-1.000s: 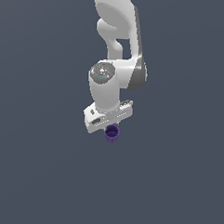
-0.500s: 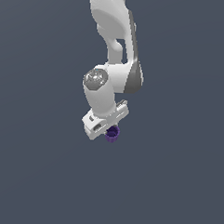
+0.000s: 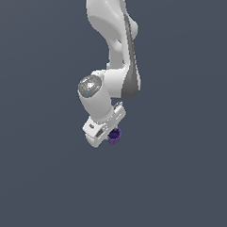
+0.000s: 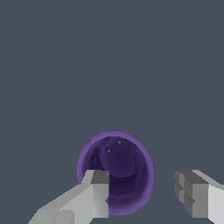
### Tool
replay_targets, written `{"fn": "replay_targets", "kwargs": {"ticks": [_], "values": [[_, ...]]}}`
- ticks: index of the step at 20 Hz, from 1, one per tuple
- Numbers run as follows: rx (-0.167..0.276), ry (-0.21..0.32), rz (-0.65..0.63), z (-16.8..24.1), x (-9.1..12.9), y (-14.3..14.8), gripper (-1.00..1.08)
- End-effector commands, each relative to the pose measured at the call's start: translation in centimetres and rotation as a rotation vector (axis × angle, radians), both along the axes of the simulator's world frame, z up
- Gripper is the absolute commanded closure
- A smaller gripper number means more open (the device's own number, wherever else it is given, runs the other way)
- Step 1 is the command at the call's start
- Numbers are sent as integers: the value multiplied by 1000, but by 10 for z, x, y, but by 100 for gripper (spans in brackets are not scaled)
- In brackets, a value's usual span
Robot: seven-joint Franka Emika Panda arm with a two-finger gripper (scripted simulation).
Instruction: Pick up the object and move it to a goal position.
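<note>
In the wrist view the gripper (image 4: 142, 192) had its jaws spread. One white finger (image 4: 97, 194) overlapped the rim of the purple cup (image 4: 120, 164), while the other finger (image 4: 194, 192) stood well clear of it, with bare grey background showing between that finger and the cup's wall. The cup faced the camera mouth-on, its hollow interior visible, and most of its body lay between the two fingers, nearer the first. Whether that first finger actually touched the rim could not be told from this view.

In the exterior view the white arm (image 3: 114, 44) came down from the top of the picture, and the gripper (image 3: 107, 134) sat tilted at its end. The cup (image 3: 114, 135) showed as a small purple shape just beside the lower edge of the gripper's body, on the exterior view's right of it, partly hidden by the white housing. The fingers themselves were too small to make out there.
</note>
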State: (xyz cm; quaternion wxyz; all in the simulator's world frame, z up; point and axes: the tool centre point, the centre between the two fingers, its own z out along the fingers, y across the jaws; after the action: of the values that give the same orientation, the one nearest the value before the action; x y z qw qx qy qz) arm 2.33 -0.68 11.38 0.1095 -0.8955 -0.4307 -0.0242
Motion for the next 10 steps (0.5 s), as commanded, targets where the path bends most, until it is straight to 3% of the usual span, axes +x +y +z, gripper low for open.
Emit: {"fn": "replay_targets", "kwargs": {"ticks": [1,10], "values": [[19,-13,53,-3,2,-1,-20],[84,-65,227,-11,7,-3,-20]]}}
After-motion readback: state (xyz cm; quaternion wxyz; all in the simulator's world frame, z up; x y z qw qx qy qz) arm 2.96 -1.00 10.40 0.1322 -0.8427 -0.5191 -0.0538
